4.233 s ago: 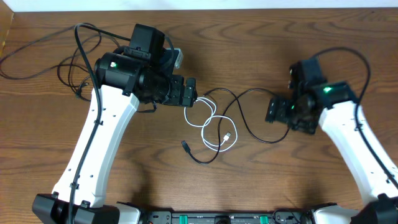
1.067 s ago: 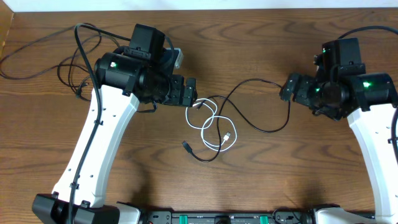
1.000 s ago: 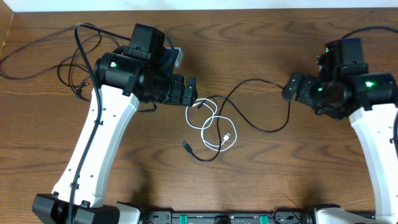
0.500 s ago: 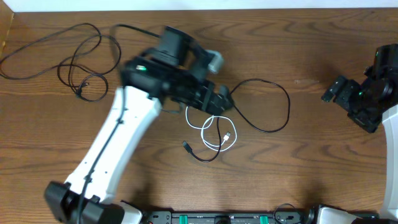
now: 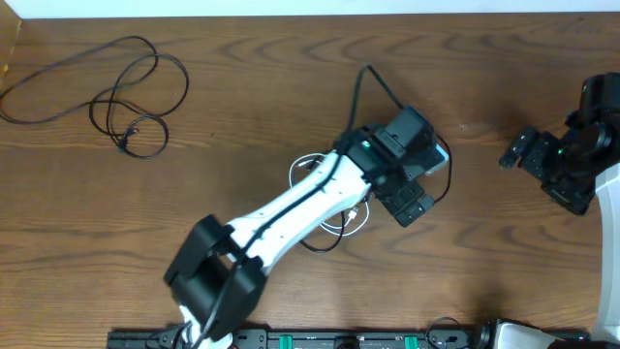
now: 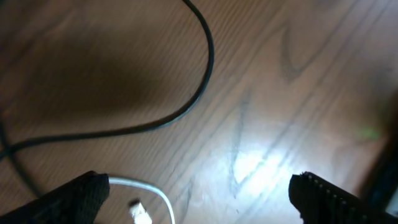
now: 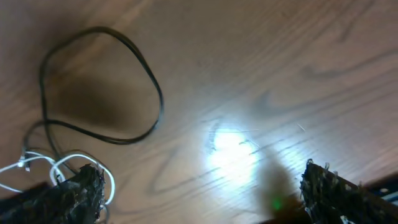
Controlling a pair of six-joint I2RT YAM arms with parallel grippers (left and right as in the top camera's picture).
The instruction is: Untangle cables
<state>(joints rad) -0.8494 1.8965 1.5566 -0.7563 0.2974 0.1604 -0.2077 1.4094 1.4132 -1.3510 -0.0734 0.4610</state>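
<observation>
Your left claw (image 5: pixel 412 202) is spread as wide as it goes and has hold of nothing. In its wrist view, part of the white cable and its plug show in the gap between the fingers (image 6: pixel 81 196), with the black cable beyond. The claw hangs just beside the white cable (image 5: pixel 293 174), on the side facing the right arm. One small plug end of the white cable lies close by a finger in the wrist view. The left arm (image 5: pixel 291 208) reaches out over the middle of the white cable and hides part of its loops.

The black cable (image 6: pixel 202 87) is tangled with the white cable and sweeps in a wide curve past the left claw. Its other end comes out from the white cable's loops on the side nearest the arm bases.

Your right claw (image 5: pixel 513 152) is also fully spread and empty. It sits well apart from the white cable, out by the bench edge.

The second black cable (image 5: pixel 121 136) lies in a loose coil of its own, far from the white cable at the opposite back corner.
</observation>
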